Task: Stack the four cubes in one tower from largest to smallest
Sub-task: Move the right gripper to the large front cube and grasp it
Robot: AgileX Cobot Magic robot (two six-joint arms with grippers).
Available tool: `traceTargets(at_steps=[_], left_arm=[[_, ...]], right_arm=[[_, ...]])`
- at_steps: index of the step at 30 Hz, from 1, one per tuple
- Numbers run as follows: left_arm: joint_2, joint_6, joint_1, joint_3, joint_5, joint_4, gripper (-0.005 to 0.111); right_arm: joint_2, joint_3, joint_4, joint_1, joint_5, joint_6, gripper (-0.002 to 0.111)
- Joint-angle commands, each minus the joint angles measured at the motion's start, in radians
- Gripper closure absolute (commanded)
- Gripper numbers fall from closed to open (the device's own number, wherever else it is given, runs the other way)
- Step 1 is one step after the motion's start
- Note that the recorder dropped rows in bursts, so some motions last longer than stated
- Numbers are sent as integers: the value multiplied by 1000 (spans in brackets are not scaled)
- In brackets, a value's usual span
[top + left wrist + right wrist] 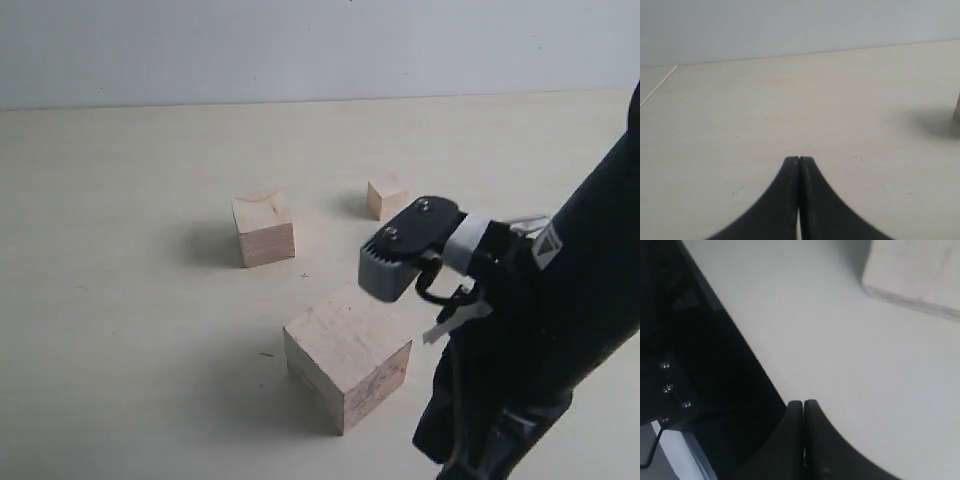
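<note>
Three of the four cubes show in the exterior view, apart on the pale table, none on another; a fourth is out of view and no tower stands. The largest cube (347, 355) sits nearest, the middle-sized cube (263, 228) behind it to the left, a small cube (388, 196) at the back. My right arm (530, 330) hangs just right of the largest cube. The right gripper (803, 402) is shut and empty, with a pale cube's corner (912, 275) ahead. The left gripper (799, 159) is shut and empty over bare table, with a cube's edge (957, 107) at the frame's side.
A pale wall (320, 45) backs the table. In the right wrist view my own black arm shows over the table (840, 365). A thin seam (657, 85) crosses the table corner in the left wrist view.
</note>
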Motion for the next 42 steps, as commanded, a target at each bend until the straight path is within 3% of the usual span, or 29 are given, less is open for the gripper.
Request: traceTargets(at_steps=[1,6,11,16,24,32,37,42], left_arm=[[-6,0,-5,1,-13,-5,107],[-6,0,-5,1,-11,-5,107],[-6,0,-5,1,-11,-5,107],[-6,0,-5,1,-11,-5,107],[-6,0,-5,1,-11,-5,107],[-6,0,-5,1,-11,-5,107],[-6,0,-5,1,-11,-5,107],[-6,0,-5,1,-11,-5,107]], right_arm=[[53,13,17,101,-75,-81,108],[181,16,-34,163,-291,-160,108],[290,16,-79,163,-376,-160,108],[363,4,-42,163,-581,-160,108],[437,-118,-29,163,-808,-96,108],[463,-131,-77,163,-600,23,108],[491,-133,-297,124,-721,277,108],[491,-133,-323,99,-821,324,108]])
